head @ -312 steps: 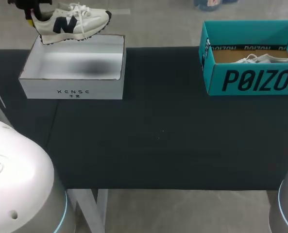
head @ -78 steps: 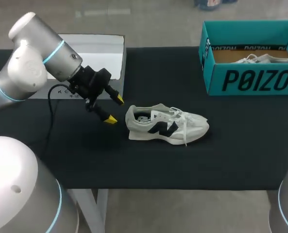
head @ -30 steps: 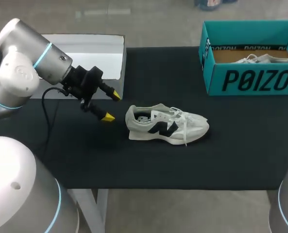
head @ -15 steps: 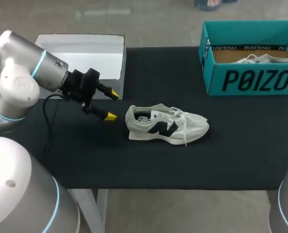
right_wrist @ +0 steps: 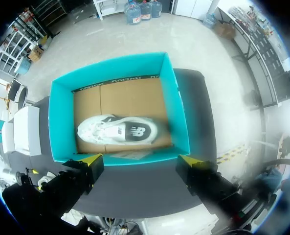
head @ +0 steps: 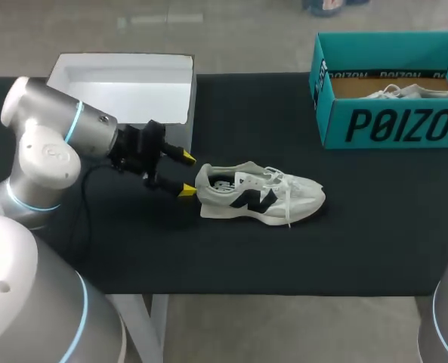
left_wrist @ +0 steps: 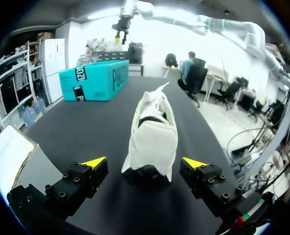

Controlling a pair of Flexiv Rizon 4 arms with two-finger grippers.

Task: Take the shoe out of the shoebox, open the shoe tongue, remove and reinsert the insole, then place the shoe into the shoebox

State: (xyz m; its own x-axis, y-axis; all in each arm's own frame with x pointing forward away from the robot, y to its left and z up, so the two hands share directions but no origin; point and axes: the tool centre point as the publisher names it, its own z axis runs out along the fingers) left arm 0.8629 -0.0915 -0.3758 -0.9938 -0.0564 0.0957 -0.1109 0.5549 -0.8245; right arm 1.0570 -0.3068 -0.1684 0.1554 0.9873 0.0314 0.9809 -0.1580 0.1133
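Moved in at the heel of the white sneaker point(head: 260, 193) with left gripper point(head: 186, 174) fingers spread, empty; tongue-opening likely next

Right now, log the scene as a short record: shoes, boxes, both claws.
shoe: upright on table, heel toward left claw
white box: open, at table's far left
teal box: open, far right, holds second shoe
left claw: open, straddling the heel, gaps both sides
right claw: open, above teal box
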